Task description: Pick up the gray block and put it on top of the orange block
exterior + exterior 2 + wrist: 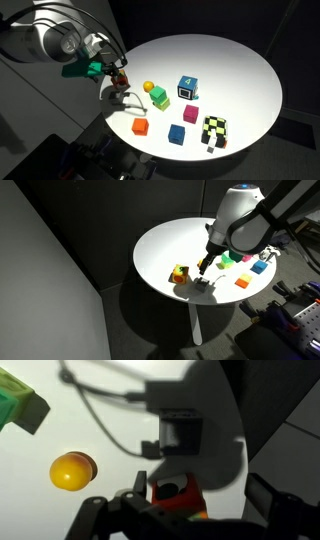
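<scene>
While the arm reached in over the round white table: readings were as listed below.
gripper: pointed downward, well above the table near the rim on the arm's side.
fingers: stood apart in the wrist view, with a clear gap on one side. They clamped nothing that could be made out.
red-orange piece: showed between the fingers at the lower edge of the wrist view; what it was could not be told.
gray block: rested on the table ahead of the gripper, inside the gripper's shadow, not held.
orange block: sat on the table near the gripper but apart from it, with its top face bare.
yellow-orange ball: lay just beside the green cube.
numbered blue cube: stood past the green cube, toward the table's middle.
magenta cube: stood between the numbered blue cube and the plain blue cube.
chequered cube: stood near the rim, just beside the magenta cube.
</scene>
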### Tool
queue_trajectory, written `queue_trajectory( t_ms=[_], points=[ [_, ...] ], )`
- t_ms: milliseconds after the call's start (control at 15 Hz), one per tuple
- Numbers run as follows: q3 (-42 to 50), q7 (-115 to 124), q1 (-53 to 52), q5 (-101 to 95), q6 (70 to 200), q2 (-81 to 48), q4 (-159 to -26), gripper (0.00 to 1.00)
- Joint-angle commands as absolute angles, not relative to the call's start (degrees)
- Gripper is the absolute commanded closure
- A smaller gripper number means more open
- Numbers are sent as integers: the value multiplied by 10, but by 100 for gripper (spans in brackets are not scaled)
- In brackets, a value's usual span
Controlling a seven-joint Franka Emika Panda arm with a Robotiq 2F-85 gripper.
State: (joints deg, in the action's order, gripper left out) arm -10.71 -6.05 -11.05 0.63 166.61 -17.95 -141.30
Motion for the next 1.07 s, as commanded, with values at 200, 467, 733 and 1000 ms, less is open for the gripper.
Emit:
queue_trajectory(
  t_ms=[200,467,733,1000],
  points=[
    [-46,24,-166,-64,1683,-210,-1408,0],
    [-30,68,-185,-59,1678,-225,-1401,0],
    [-41,67,-175,-54,1676,-227,-1407,0],
    [-41,68,-176,-54,1676,-229,-1407,0]
  ],
)
